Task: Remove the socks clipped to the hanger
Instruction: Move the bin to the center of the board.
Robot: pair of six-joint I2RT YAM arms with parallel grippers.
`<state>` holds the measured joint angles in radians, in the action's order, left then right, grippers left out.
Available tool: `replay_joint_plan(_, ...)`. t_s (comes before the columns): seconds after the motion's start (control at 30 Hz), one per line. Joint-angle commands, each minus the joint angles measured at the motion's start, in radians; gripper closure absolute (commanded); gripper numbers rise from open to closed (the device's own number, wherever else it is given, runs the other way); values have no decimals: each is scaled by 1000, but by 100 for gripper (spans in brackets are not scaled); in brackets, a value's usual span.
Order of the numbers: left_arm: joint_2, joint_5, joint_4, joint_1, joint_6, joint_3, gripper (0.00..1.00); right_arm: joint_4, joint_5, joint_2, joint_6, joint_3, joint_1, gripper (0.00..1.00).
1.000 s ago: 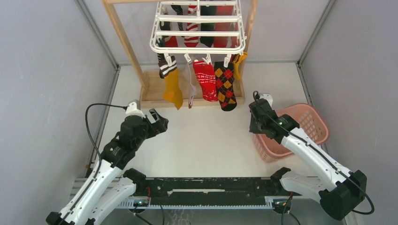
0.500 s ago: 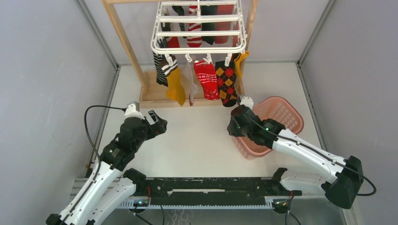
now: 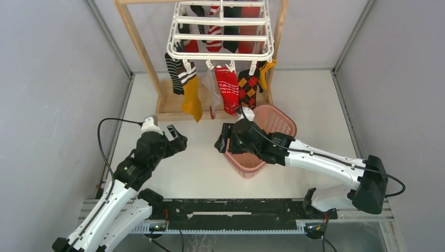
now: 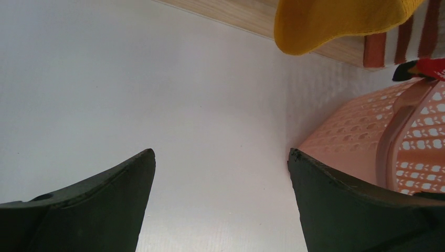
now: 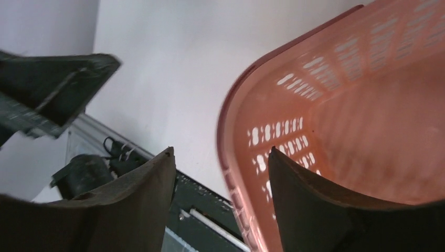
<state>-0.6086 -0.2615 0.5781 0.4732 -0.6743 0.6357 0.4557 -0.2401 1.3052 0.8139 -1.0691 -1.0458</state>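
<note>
**Socks (image 3: 231, 100) hang clipped to the hanger (image 3: 220, 38) at top centre, with both claws low over the bench (image 3: 202, 170).**

The hanger hangs in a wooden stand (image 3: 137, 44). Along its near edge are a striped sock (image 3: 175, 73), a mustard sock (image 3: 191, 100), a red sock (image 3: 225, 84) and an argyle sock (image 3: 246, 86), with more behind them. The right claw (image 3: 221, 143) sits mid-frame at the near left rim of a pink basket (image 3: 245, 164), just below the red and argyle socks in the frame. In the wrist view its fingers (image 5: 131, 199) are spread with the rim between them, not pinched. The left claw (image 3: 177, 140), left of centre, is spread wide and empty. Its wrist view faces the basket and the mustard toe.
</note>
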Motion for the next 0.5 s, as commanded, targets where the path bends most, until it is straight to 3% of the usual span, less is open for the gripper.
replay_joint_plan(0.0,2,-20,-40,5,-2,-2,0,-7,41,-29,-12,-103,-10,25)
replay_joint_plan(0.27,7,-16,-38,7,1,-5,0,243,-32,-190,-211,-178,83,21)
replay_joint_plan(0.47,8,-10,-46,7,-1,-7,0,239,70,-287,-399,-104,434,23)
